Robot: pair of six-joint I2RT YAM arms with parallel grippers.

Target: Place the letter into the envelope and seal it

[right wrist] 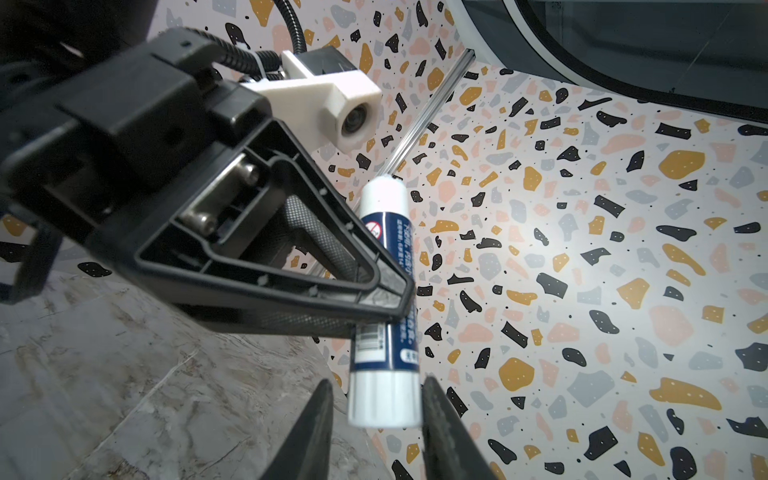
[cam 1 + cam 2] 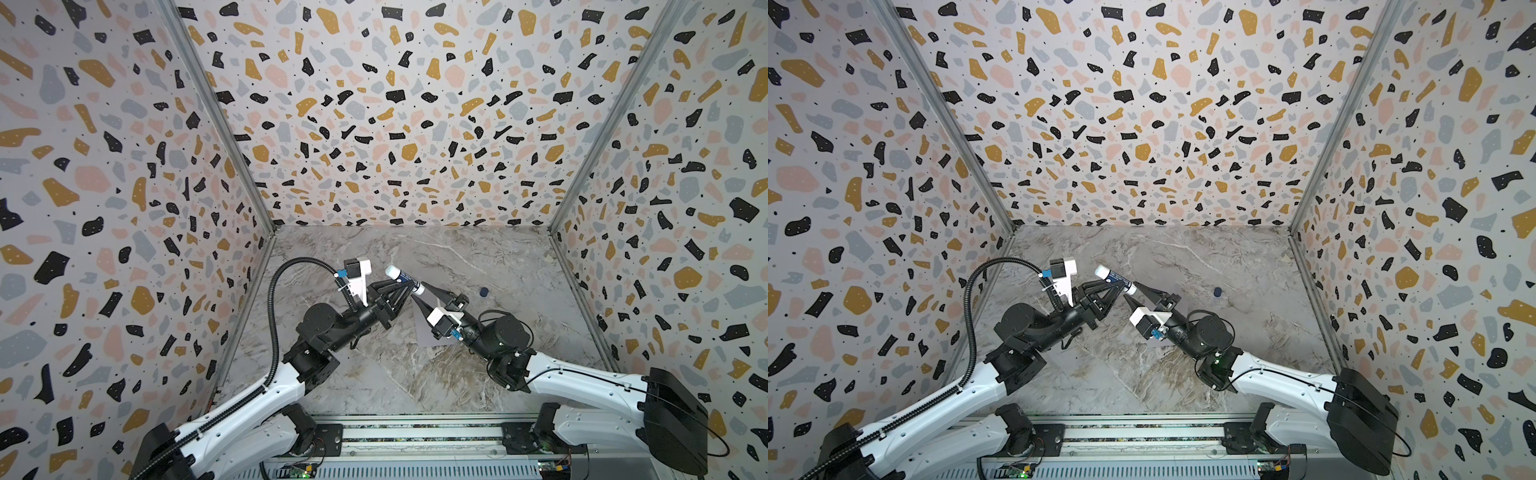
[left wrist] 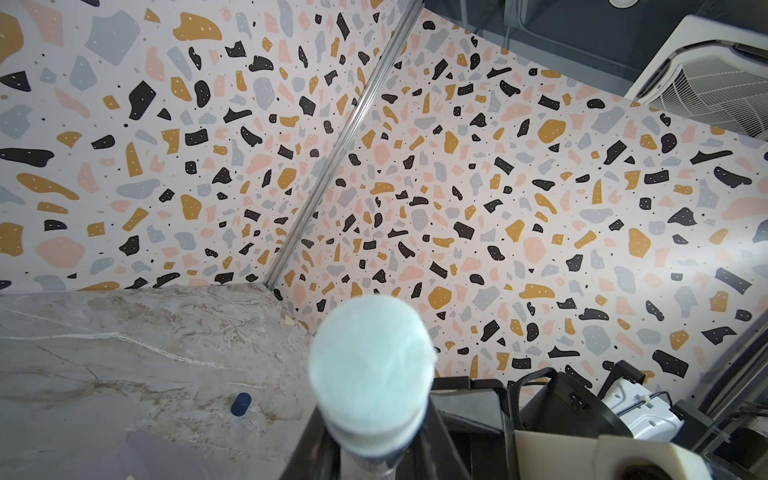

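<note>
A white and blue glue stick (image 2: 400, 277) is raised above the marble table, with my left gripper (image 2: 405, 286) shut on its middle. Its uncapped pale top (image 3: 372, 361) shows at the lower middle of the left wrist view. My right gripper (image 1: 376, 399) is open around the stick's white bottom end (image 1: 384, 399). One finger touches that end and a small gap shows at the other. The grey-lavender envelope (image 2: 422, 332) lies flat on the table, mostly hidden under the right gripper, and a corner of it (image 3: 166, 453) shows in the left wrist view. The letter is out of view.
A small dark blue cap (image 2: 484, 291) lies on the marble table (image 2: 374, 374) to the right of both grippers. Terrazzo-patterned walls close off the left, back and right sides. The arms' base rail (image 2: 415, 436) runs along the front edge.
</note>
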